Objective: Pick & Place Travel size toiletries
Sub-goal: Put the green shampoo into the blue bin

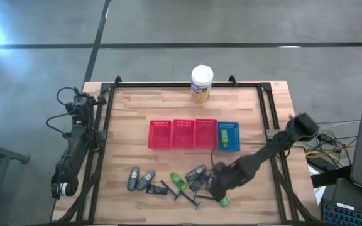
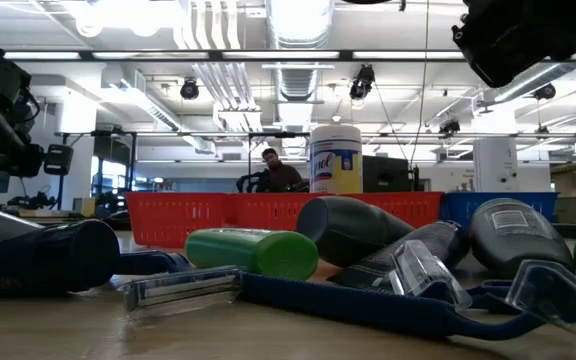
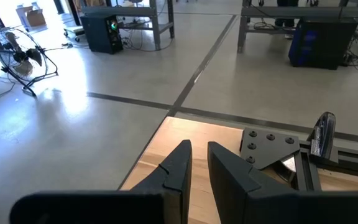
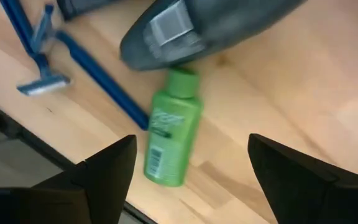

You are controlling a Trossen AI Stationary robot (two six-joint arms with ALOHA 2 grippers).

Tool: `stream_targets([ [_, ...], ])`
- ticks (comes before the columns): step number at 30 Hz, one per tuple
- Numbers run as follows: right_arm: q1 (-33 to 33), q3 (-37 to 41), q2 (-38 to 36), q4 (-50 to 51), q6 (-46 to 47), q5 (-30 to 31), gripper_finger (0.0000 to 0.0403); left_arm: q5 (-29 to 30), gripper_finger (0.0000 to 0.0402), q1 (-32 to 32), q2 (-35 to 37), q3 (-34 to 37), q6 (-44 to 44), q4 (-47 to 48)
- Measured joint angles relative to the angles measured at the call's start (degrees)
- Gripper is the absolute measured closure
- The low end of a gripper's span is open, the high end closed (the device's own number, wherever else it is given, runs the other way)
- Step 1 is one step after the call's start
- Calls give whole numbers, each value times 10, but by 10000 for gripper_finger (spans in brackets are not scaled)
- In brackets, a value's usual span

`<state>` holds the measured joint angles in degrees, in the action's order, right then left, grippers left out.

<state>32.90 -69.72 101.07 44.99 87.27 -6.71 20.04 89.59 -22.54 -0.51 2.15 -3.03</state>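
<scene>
The toiletries lie loose near the table's near edge: grey tubes (image 1: 141,180), green tubes (image 1: 178,181), dark razors (image 1: 187,197). One green item (image 1: 224,135) lies in the blue basket (image 1: 234,144). My right gripper (image 1: 219,190) hovers open over the right end of the pile. In its wrist view a small green bottle (image 4: 171,140) lies flat on the wood between the spread fingers (image 4: 188,180), untouched, with a grey tube (image 4: 204,28) and blue-handled razors (image 4: 42,81) beyond. My left gripper (image 3: 197,165) waits at the table's left edge, its fingers nearly together.
Three red baskets (image 1: 181,134) stand in a row left of the blue one at mid-table. A white-lidded yellow canister (image 1: 201,83) stands at the far edge. Black frame rails (image 1: 109,113) run along both table sides. A person (image 2: 273,170) sits in the room beyond.
</scene>
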Motion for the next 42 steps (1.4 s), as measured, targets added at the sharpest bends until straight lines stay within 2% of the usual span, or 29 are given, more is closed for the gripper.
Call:
stream_targets([
  [6,6,-79,100,42,48,-24,116,0,344,-2,0,0,0,0],
  [10,6,-109,130,54,86,-24,128,0,344,-2,0,0,0,0],
  [19,11,-95,165,7,116,-88,133,0,344,-2,0,0,0,0],
  [23,9,-94,167,7,94,-88,146,0,344,-2,0,0,0,0],
  [33,10,-87,136,113,25,-33,301,0,344,-2,0,0,0,-2],
  [38,10,-84,45,176,43,27,317,0,344,-2,0,0,0,-2],
  [42,-18,-34,-54,233,157,55,319,0,344,-2,0,0,0,-3],
])
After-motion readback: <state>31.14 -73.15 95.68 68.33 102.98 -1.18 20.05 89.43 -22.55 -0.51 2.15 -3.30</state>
